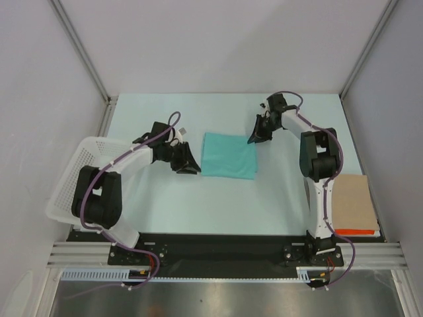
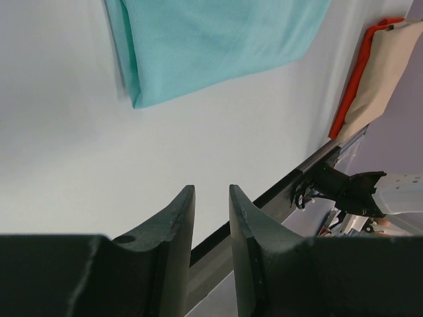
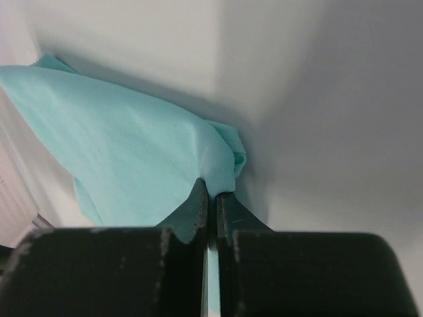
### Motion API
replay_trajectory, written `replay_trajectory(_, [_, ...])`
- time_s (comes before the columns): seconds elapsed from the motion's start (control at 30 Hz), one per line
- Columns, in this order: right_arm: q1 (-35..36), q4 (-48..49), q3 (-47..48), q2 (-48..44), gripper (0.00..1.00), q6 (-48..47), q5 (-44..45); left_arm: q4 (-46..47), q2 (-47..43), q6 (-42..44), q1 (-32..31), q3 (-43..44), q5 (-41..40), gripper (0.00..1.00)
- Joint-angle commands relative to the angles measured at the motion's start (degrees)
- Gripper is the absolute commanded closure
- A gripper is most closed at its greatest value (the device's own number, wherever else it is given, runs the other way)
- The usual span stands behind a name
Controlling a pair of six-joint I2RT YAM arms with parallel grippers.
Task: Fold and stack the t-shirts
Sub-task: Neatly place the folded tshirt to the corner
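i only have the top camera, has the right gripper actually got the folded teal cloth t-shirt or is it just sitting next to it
Observer: It has it. The right wrist view shows the right gripper shut, with a bit of the teal cloth t-shirt edge pinched between its tips.
Operator: ok and the left one, holding anything
Observer: No. The left gripper has a gap between its fingers showing the pale table top and its dark edge, and the shirt lies ahead, apart from it.

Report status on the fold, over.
Right claw shut on t-shirt corner. Left claw open, empty, beside it. Fold lying flat, nothing in the way.
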Motion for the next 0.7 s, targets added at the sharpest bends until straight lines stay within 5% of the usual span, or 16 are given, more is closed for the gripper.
replay_trajectory(0.0, [1.65,-6.81,-2.39,-8.50,1.00,8.37,12.25,2.39,-4.04,-0.71,0.45,-1.71,1.34,0.67])
replay_trajectory(0.67, [-1.77,-9.30,-20.14,-30.04,1.00,25.87,29.84,0.90,-29.09,-7.75,0.10,-18.67,-4.10,0.65])
